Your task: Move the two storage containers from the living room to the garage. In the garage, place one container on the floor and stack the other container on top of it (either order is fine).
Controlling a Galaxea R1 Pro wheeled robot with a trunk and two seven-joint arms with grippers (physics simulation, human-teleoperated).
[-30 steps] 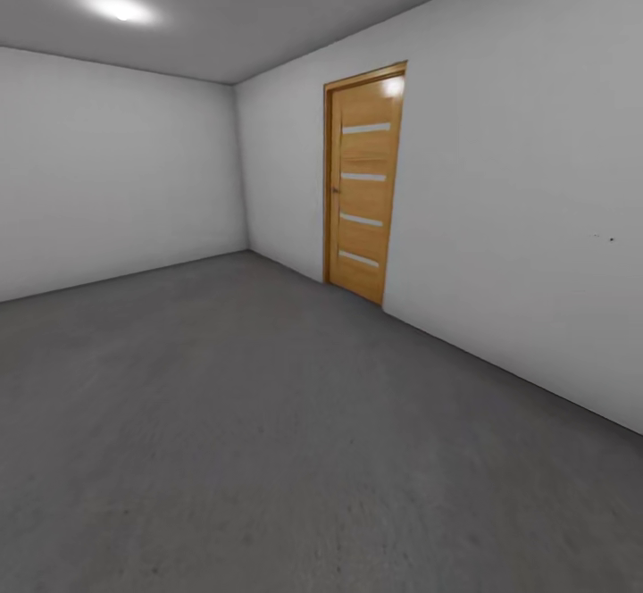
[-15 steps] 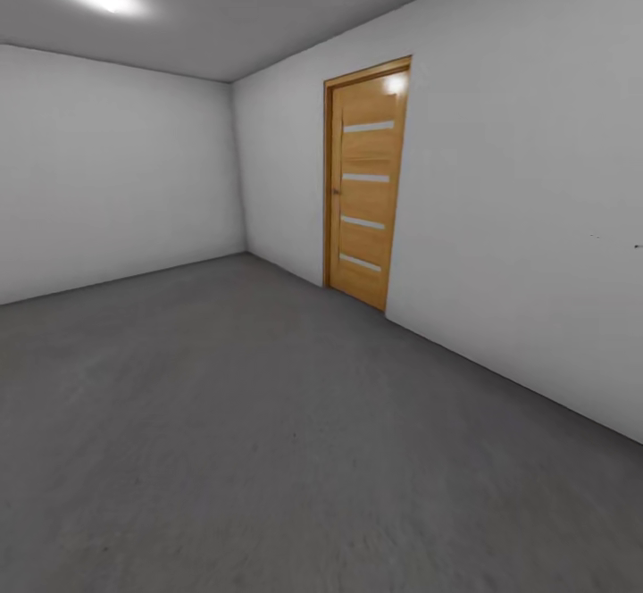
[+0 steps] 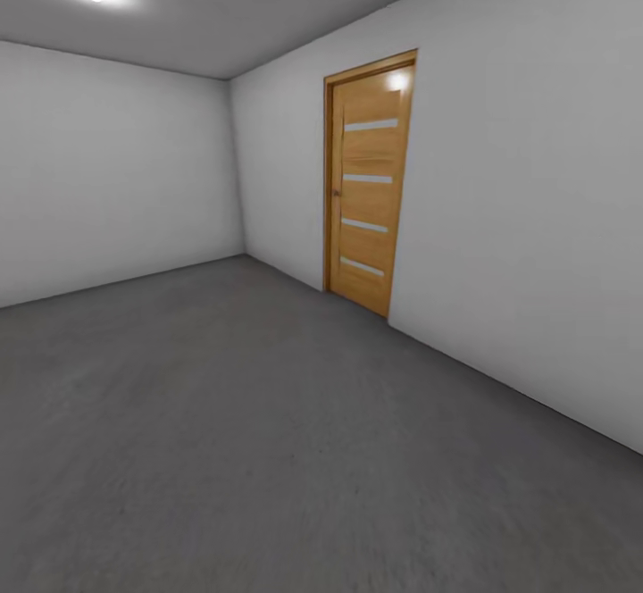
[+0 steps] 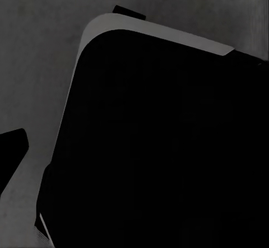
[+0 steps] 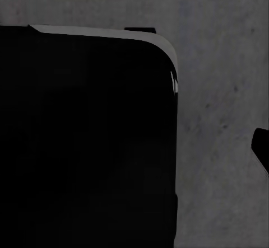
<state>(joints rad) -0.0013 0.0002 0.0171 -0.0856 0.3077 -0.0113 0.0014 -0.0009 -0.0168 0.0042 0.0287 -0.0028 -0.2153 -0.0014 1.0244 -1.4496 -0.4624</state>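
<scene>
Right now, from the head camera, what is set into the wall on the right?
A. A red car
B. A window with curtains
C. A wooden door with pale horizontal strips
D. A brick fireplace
C: a closed wooden door with four pale horizontal strips stands in the pale wall, above the grey floor.

Head camera toward the wooden door (image 3: 366, 182); both wrist cameras down, near the shared concrete floor (image 3: 223, 432).
</scene>
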